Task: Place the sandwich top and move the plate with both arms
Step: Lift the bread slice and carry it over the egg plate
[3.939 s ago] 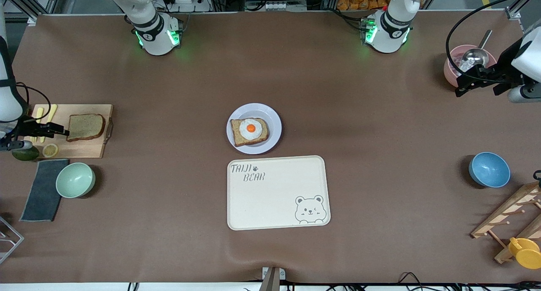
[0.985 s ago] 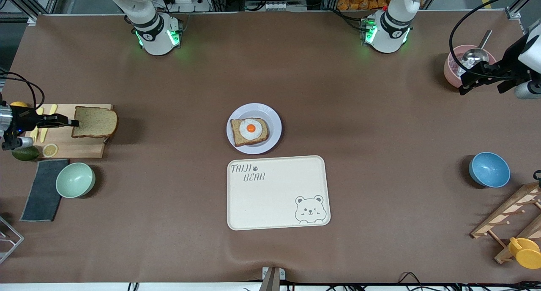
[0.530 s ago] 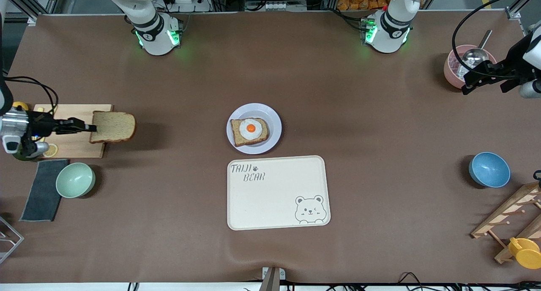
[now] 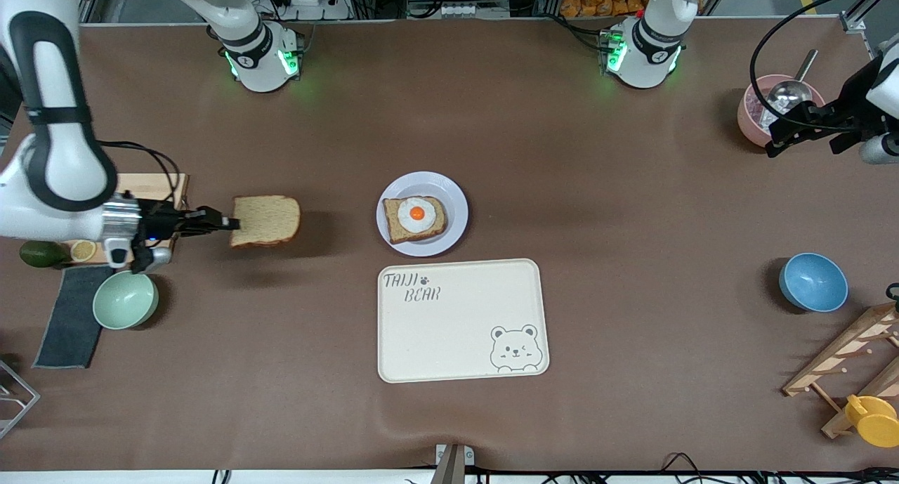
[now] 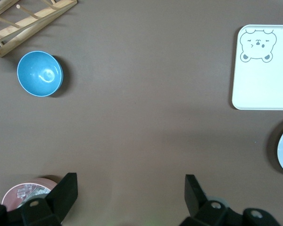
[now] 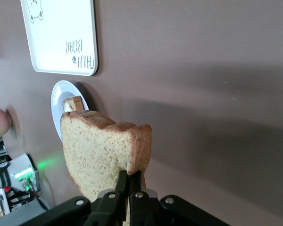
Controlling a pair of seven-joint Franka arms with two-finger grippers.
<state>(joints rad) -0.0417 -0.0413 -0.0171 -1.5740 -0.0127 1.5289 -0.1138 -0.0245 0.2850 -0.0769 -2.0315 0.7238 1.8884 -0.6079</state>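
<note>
The sandwich top (image 4: 266,220), a plain speckled bread slice, hangs in the air over the bare table between the cutting board and the plate. My right gripper (image 4: 232,223) is shut on its edge, and in the right wrist view the slice (image 6: 104,153) stands above the pinched fingertips (image 6: 129,178). The pale plate (image 4: 453,199) sits at the table's middle with an egg-topped bread slice (image 4: 414,218) on it; its rim (image 6: 57,96) shows past the held slice. My left gripper (image 4: 775,145) waits open over the pink bowl at the left arm's end, nothing between its fingers (image 5: 65,193).
The cream bear-printed tray (image 4: 460,329) lies just nearer the camera than the plate. A wooden cutting board (image 4: 144,185), a green bowl (image 4: 125,299) and a grey cloth (image 4: 70,315) sit at the right arm's end. A blue bowl (image 4: 812,282), pink bowl (image 4: 751,115) and wooden rack (image 4: 843,361) occupy the left arm's end.
My right gripper has carried the sandwich top off the cutting board and toward the plate. The left arm has barely moved.
</note>
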